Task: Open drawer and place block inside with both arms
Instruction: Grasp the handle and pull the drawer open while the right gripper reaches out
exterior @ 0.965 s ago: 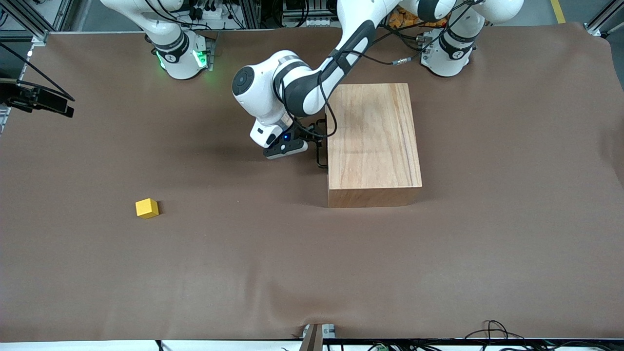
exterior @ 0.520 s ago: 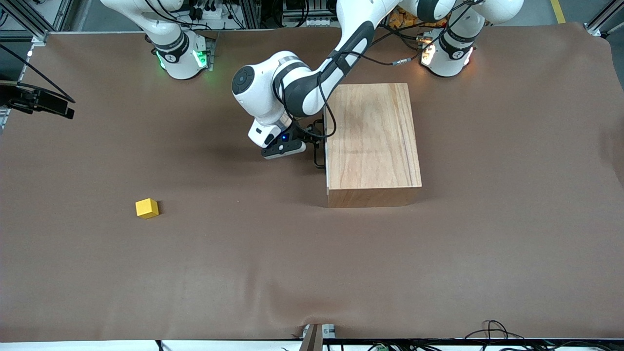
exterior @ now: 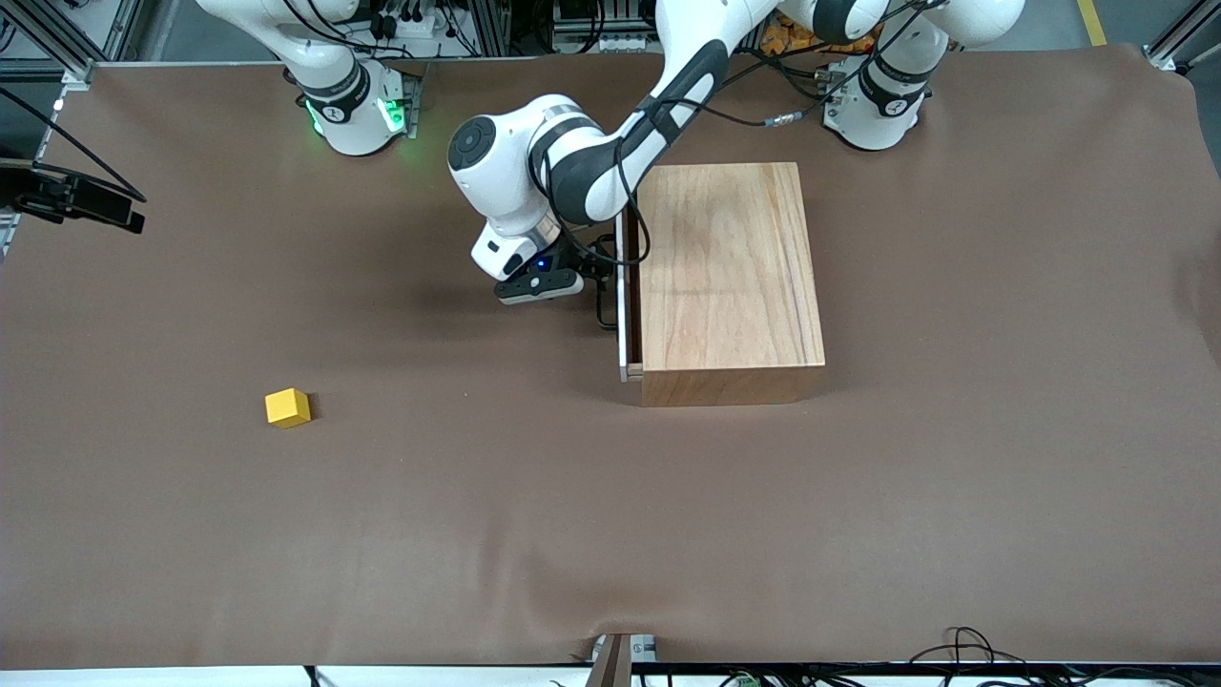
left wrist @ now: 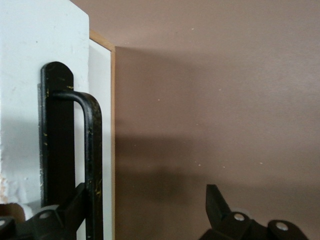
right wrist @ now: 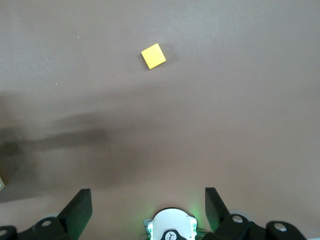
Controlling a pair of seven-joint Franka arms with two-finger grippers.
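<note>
Brown table [exterior: 858,496] carries drawer [exterior: 625,296], front facing the right arm's end.

We see a bright yellow block [exterior: 287,407] at the lower left of the front view, on a plain brown table cover [exterior: 477,534]. The box [exterior: 730,277] near the centre is light wood with darker grain lines. The drawer [exterior: 623,296] has a white front and a black handle [left wrist: 89,165]. The arms are white with black bands. The upper left base [exterior: 353,114] glows green.
</note>
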